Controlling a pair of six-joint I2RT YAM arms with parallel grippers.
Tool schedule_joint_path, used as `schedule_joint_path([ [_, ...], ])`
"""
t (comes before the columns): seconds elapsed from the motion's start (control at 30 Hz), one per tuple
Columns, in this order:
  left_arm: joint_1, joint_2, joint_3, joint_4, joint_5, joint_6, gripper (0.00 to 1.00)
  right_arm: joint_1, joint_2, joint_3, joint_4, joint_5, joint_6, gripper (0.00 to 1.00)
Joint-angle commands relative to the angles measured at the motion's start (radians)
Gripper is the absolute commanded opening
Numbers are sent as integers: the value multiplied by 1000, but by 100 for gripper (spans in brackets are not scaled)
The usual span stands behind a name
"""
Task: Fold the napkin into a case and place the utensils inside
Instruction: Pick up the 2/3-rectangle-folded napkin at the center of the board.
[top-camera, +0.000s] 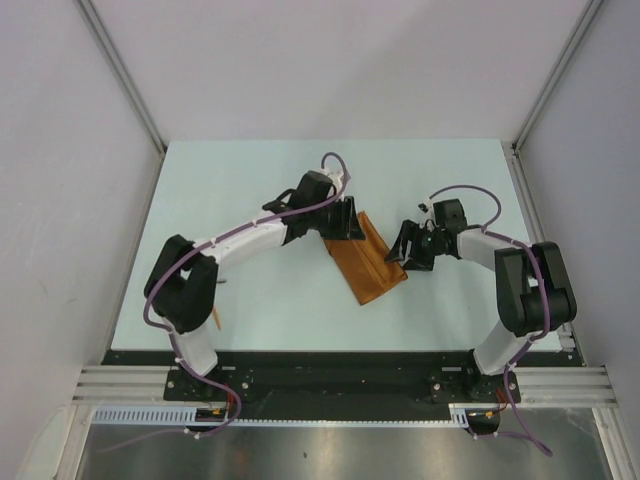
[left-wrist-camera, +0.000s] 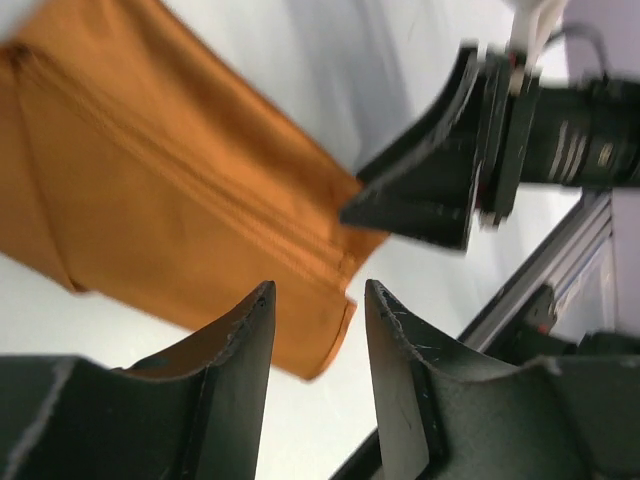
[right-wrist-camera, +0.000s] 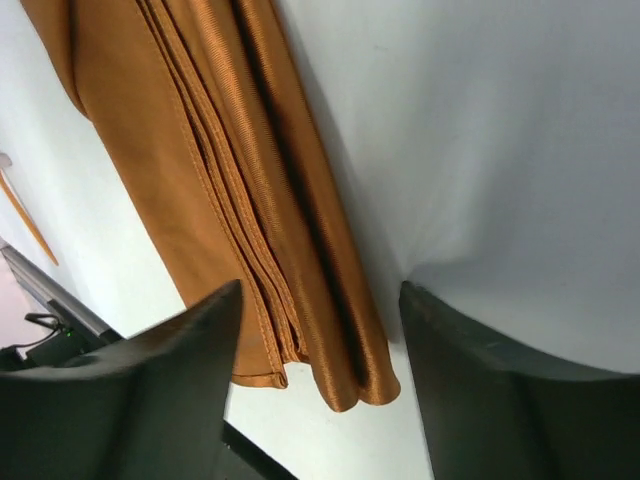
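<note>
We see the napkin (top-camera: 368, 265) lying folded into a narrow, layered strip near the middle of the desk (top-camera: 250, 180), a little closer to the near edge than to the far one. It lies on a slant: one short end points toward the far left corner and the other toward the near right corner. From the right wrist view its stacked edges (right-wrist-camera: 250, 290) show as several thin parallel layers with a stitched hem, and the cloth lies flat on the pale surface.

The left pincer (top-camera: 343, 222) is at the strip's far end. In its own camera its two dark fingers (left-wrist-camera: 235, 380) stand apart with a clear gap, and the cloth (left-wrist-camera: 150, 200) lies beyond them, not clamped. We read it as open and gripping nothing.

The right pincer (top-camera: 408, 245) is just beside the strip's right long edge, toward the near end. In its wrist view the jaws are spread wide, with the cloth's end below the gap, so it too is open and empty.

A thin orange stick (top-camera: 217, 318) lies toward the near left corner of the desk, beside the left arm's elbow and well apart from the napkin. The right wrist camera also shows it (right-wrist-camera: 25, 215).
</note>
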Motion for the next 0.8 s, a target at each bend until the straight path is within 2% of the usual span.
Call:
schedule_joint_path([
  [0.0, -14, -114, -93, 20, 23, 55, 45, 3, 16, -49, 51, -16, 8, 60],
  [0.03, -16, -128, -123, 18, 17, 55, 45, 4, 9, -60, 57, -22, 14, 52],
  [0.1, -16, -154, -145, 12, 8, 62, 45, 16, -17, -97, 84, -33, 35, 46],
  [0.13, -14, -177, -165, 12, 8, 62, 45, 23, -26, -109, 89, -38, 45, 34],
  [0.2, -14, -194, -179, 10, 15, 62, 45, 38, -56, -132, 115, -55, 72, 22],
  [0.23, -17, -209, -189, 9, 12, 62, 45, 58, -69, -167, 141, -58, 106, 13],
  [0.33, -40, -228, -217, 18, -3, 71, 45, 114, -136, -235, 202, -50, 213, 8],
  [0.5, -109, -280, -292, 76, -86, 94, 45, 214, -253, -324, 311, -23, 381, 9],
  [0.6, -132, -318, -331, 86, -166, 88, 44, 193, -290, -323, 264, 24, 349, 10],
  [0.67, -134, -337, -351, 105, -178, 75, 44, 150, -287, -309, 230, -4, 320, 9],
  [0.77, -134, -346, -344, 109, -178, 74, 44, 165, -284, -330, 278, -41, 373, 8],
])
